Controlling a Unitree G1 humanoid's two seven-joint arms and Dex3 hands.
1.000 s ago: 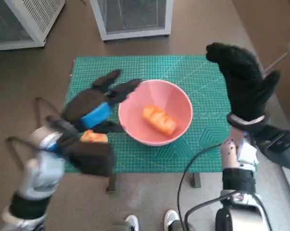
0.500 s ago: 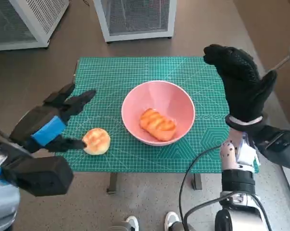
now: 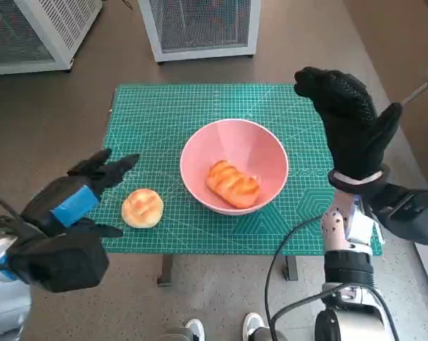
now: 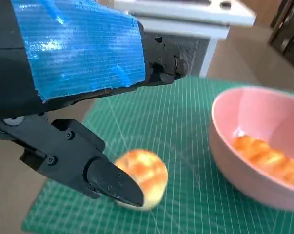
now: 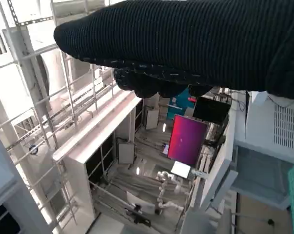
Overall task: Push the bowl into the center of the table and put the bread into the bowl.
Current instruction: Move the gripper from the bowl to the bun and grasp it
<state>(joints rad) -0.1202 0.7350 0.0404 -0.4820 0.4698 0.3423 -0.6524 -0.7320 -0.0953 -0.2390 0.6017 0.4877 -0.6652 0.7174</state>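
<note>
Round bun (image 3: 142, 207) is seen on surface just left of bowl (image 3: 234, 165), beside left hand (image 3: 66, 197), fingers spread, nothing held. Right hand (image 3: 350, 124) is raised beyond bowl's far side, empty, spread.

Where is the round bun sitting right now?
In the head view the round bun lies on the green mat, outside the pink bowl on its left, just beyond the left hand.
</note>
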